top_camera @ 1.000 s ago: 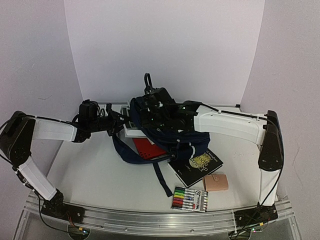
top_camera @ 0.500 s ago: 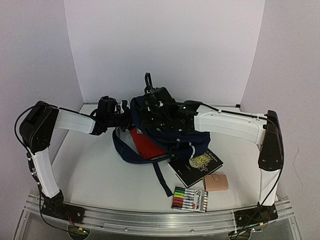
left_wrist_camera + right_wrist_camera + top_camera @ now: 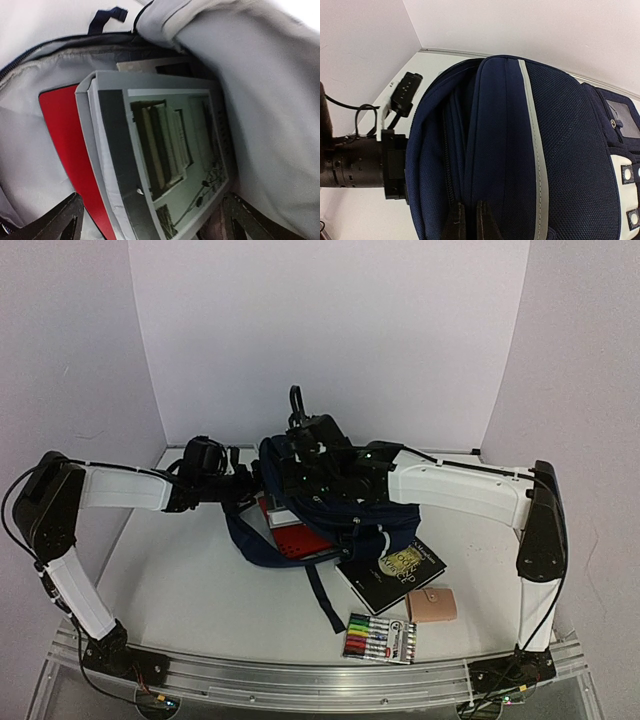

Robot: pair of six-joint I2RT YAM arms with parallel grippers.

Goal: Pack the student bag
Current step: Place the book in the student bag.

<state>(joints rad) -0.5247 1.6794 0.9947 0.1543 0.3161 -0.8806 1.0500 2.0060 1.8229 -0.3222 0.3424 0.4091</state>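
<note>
Marker pack point(image 3: 380, 638) nearest, by the front edge of the white table point(image 3: 180, 590). Just behind, a tan pouch point(image 3: 434, 605), then a black book point(image 3: 392, 568) touching the student bag point(image 3: 340, 510). Bag mid-table, lying with its mouth open toward the left, a red folder point(image 3: 60, 145) and a grey-covered book point(image 3: 160, 160) inside against the grey lining. Left gripper point(image 3: 243, 485) at that mouth, fingers spread wide. Right gripper point(image 3: 468, 220) on top of the bag, fingers pressed together, pinching navy fabric.
</note>
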